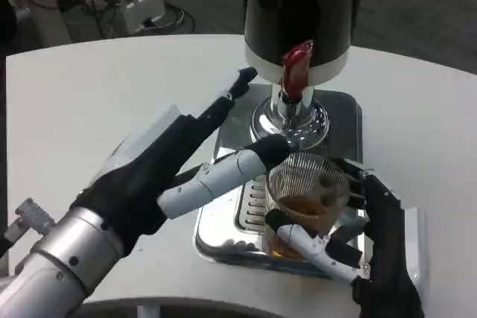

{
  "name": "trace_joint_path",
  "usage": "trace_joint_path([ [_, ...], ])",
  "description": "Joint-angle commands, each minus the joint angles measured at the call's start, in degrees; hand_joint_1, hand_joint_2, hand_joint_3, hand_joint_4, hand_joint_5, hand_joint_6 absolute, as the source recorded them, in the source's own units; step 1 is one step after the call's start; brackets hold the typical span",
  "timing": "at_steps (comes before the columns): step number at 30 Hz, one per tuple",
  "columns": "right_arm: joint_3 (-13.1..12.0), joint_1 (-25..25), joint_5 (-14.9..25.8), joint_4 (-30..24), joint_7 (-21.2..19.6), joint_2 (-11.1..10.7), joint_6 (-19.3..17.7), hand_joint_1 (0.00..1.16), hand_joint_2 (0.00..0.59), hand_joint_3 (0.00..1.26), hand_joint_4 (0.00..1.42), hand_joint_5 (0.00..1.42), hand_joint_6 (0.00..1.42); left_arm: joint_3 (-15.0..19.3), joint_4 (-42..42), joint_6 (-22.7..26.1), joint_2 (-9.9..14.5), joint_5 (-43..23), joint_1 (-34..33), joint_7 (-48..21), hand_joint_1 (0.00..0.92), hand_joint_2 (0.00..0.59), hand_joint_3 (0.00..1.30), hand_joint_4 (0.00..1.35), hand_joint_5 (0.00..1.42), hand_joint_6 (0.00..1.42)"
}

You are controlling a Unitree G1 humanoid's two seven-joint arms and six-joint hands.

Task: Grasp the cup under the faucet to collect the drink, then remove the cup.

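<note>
Cup: I see the clear ribbed cup [305, 199] held above the steel tray [223, 232], just in front of the dispenser's chrome base, with amber drink in its lower part.
Right hand: my right hand [358, 240] is wrapped around the cup from the right side; one white finger crosses the cup's lower front, the black fingers [356, 184] sit against its far right wall. I read it as holding the cup.
Left hand: my left hand [179, 158] hovers over the tray's left edge with its fingers spread and nothing between them; one reaches up toward the dispenser, another lies with its black tip just beside the cup's rim. I cannot tell whether that tip touches.
Dispenser: the black dispenser [302, 5] with a white band stands at the tray's far end; its red tap lever [296, 71] points down above the chrome faucet [289, 113].
Desk: the white desk [89, 102] carries the tray.
</note>
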Motion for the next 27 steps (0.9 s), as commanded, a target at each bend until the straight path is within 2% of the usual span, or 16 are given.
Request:
trace_joint_path([
  [1,1.2,2.8,0.6,-3.9,0.7,4.2,-1.9,0.89,0.135,0.84,0.93,1.07,1.00,0.7,0.3,-4.8,0.1,-0.9,5.2,1.5,0.000,0.004,0.00,0.00,0.00,0.00],
  [6,1.8,4.8,0.0,-6.3,2.0,3.5,-2.2,0.89,0.135,0.84,0.93,1.07,1.00,1.1,1.6,-10.8,-0.3,-2.2,11.4,2.6,0.000,0.009,0.00,0.00,0.00,0.00],
  [10,2.1,5.6,-0.3,-8.0,3.4,3.1,-2.1,0.89,0.133,0.82,0.93,1.07,1.00,2.2,3.4,-18.2,-0.2,-1.9,16.8,4.4,0.000,0.021,0.00,0.00,0.00,0.00],
  [12,2.0,6.4,0.5,-8.6,4.2,3.2,-1.9,0.89,0.134,0.82,0.93,1.07,1.00,3.7,4.3,-22.3,-0.9,-2.3,20.0,6.0,0.000,0.031,0.00,0.00,0.00,0.00],
  [14,2.1,7.3,0.2,-9.5,4.7,2.8,-2.0,0.89,0.134,0.82,0.93,1.07,1.00,5.2,5.5,-26.6,-1.1,-2.8,22.7,7.1,0.000,0.067,0.00,0.00,0.00,0.00],
  [18,1.8,9.0,-0.2,-10.4,5.9,1.5,-3.1,0.89,0.135,0.82,0.93,1.07,1.00,7.9,8.2,-34.3,0.3,-1.3,27.4,8.2,0.000,0.088,0.00,0.00,0.00,0.00],
  [19,1.5,9.4,0.0,-10.5,6.1,1.4,-3.5,0.89,0.135,0.82,0.93,1.07,1.00,8.3,8.7,-35.7,0.6,-0.9,28.0,8.4,0.000,0.105,0.00,0.00,0.00,0.00],
  [22,1.0,10.6,-0.2,-11.3,6.8,0.7,-4.7,0.89,0.135,0.82,0.93,1.07,1.00,9.2,9.6,-38.8,1.2,1.1,29.2,9.0,0.000,0.098,0.00,0.00,0.00,0.00],
  [27,0.5,11.3,-1.5,-12.2,7.1,0.0,-6.5,0.89,0.136,0.82,0.93,1.07,1.00,9.7,10.1,-41.5,1.9,3.9,29.6,9.4,0.000,0.097,0.00,0.00,0.00,0.00],
])
